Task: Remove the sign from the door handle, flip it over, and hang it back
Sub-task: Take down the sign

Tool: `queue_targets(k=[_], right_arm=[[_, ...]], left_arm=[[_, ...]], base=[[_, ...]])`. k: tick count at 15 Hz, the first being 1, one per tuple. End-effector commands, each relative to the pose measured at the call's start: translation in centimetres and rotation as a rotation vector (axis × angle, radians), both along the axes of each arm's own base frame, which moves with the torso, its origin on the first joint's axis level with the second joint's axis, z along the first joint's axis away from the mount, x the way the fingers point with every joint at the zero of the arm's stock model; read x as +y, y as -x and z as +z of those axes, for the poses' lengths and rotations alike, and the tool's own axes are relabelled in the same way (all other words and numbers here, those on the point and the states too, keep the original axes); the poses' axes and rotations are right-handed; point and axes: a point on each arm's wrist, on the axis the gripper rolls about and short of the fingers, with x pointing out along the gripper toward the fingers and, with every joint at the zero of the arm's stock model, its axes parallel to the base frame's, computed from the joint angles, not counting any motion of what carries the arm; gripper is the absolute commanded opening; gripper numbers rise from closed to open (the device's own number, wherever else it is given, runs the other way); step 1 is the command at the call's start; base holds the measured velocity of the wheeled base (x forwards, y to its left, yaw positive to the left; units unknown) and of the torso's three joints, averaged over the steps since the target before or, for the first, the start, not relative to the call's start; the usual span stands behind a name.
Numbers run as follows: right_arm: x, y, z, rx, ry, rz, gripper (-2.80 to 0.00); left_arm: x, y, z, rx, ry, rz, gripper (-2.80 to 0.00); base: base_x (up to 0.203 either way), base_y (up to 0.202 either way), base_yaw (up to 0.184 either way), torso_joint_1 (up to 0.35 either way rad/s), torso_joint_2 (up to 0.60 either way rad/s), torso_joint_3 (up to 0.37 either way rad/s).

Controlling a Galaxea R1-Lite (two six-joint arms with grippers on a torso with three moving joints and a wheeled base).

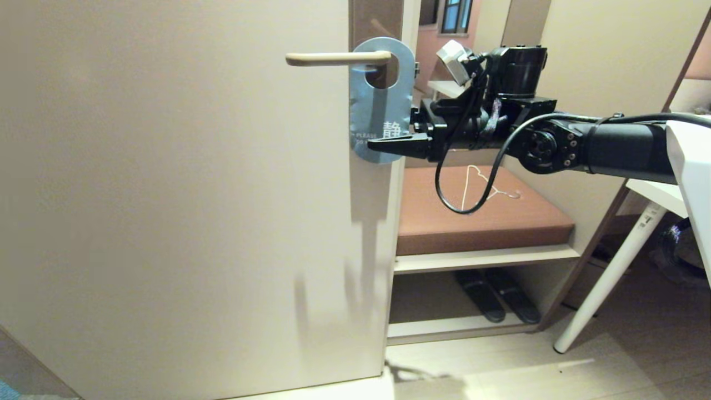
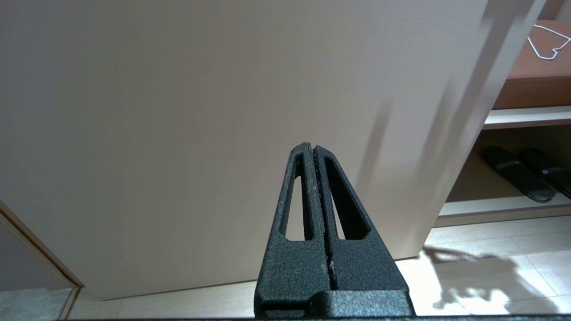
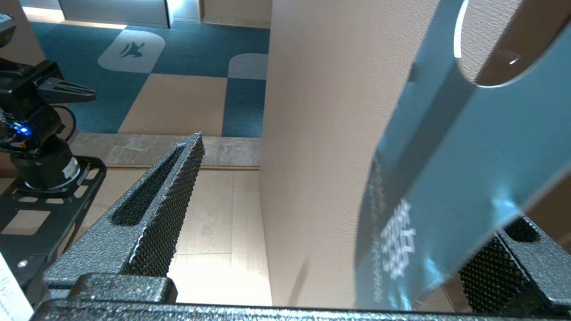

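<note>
My right gripper has its two fingers spread wide, one on each side of the lower end of the sign, pinching nothing; their inner faces are black and knobbly, with long slots cut through. The sign is one flat, round-ended card, blue-grey on the face I see, with white lettering near my fingertips, and above them its large hole hangs over the door handle. That handle is a single slim cream lever, straight, fixed on a narrow brown plate at the edge of the door, a broad, plain beige panel with a fine woven texture. Behind my fingers stands an open unit with a brown cushion, where one thin white wire hanger lies. Two black slippers sit on the shelf below it. The floor is pale tile. My left gripper is low before the door, its two fingers pressed together, empty.
</note>
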Motion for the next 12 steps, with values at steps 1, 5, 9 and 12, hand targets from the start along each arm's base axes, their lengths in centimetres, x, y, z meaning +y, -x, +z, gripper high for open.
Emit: queue_targets(k=[1,5,9,12], right_arm=[[0.0,0.0,0.0,-0.003,-0.001,0.007,0.00],[0.0,0.1,0.1,-0.003,0.000,0.005,-2.80],[-0.6,0.0,0.3,-0.011,-0.002,-0.011,-2.80],[-1.4,-0.2,0.5,-0.016,-0.003,-0.030,-2.80]], left_arm=[[0.0,0.0,0.0,0.001,0.001,0.001,-2.80],[0.0,0.0,0.0,0.001,0.001,0.001,-2.80],[0.0,0.0,0.0,0.001,0.001,0.001,-2.80],[0.0,0.0,0.0,0.001,0.001,0.001,-2.80]], base=[[0.000,0.000,0.000,0.000,0.00,0.000],[0.000,0.000,0.000,0.000,0.00,0.000],[0.000,0.000,0.000,0.000,0.00,0.000],[0.000,0.000,0.000,0.000,0.00,0.000]])
